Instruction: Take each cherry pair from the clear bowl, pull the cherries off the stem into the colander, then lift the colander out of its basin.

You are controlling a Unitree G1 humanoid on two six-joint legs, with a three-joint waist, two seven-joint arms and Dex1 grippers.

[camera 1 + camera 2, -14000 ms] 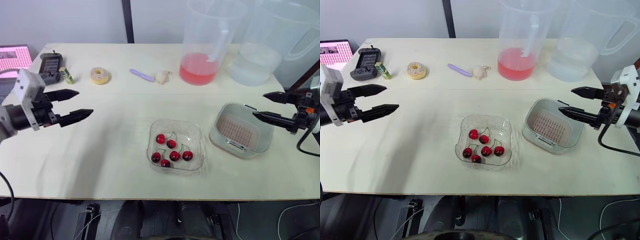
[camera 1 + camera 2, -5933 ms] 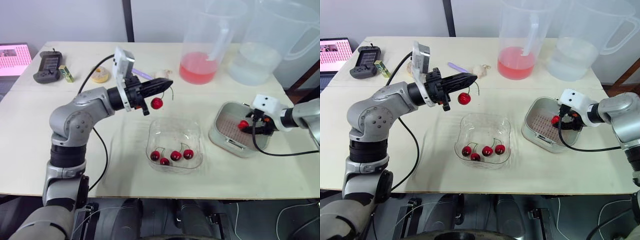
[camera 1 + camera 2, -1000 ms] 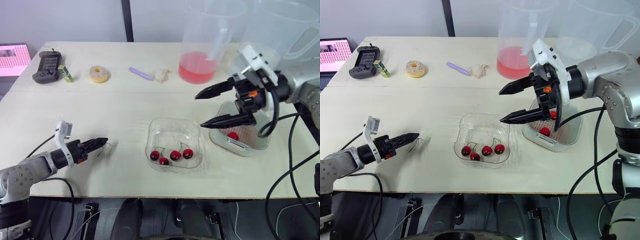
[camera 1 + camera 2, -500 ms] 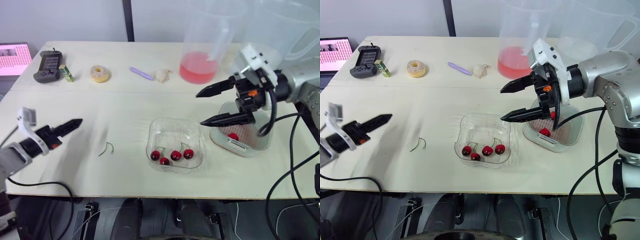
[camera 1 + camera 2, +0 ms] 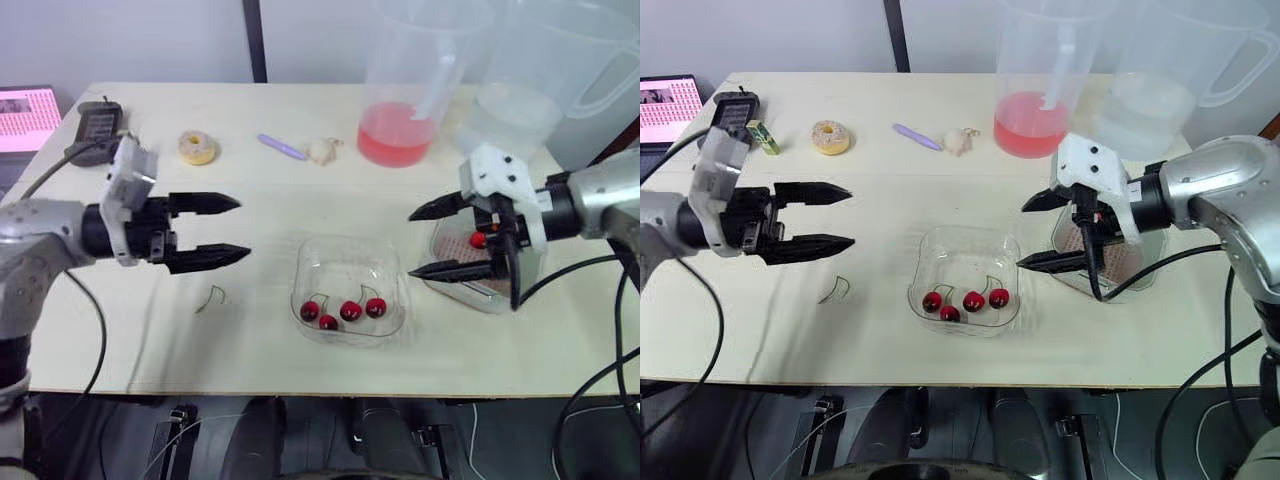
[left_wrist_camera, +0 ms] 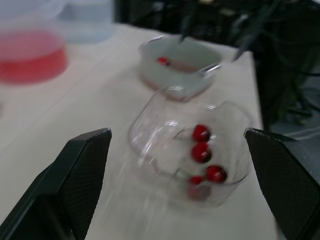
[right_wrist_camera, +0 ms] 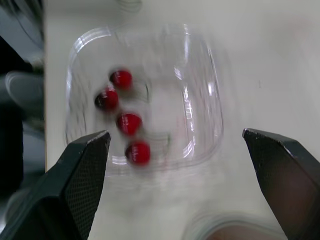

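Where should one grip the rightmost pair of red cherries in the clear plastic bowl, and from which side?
Probably grip the thin green stem where it arches above the two red cherries, coming straight down from above: the clear bowl's walls would block a sideways approach.

No writing can be read anywhere; the pink screen (image 5: pixel 667 98) at the table's (image 5: pixel 940 190) corner shows marks too small to read.

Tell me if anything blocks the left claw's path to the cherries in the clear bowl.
Nothing visible does. The open left claw hovers beside the clear plastic bowl, with only pale table between them. The red cherry pairs lie uncovered inside. The bare green stem lies off that line.
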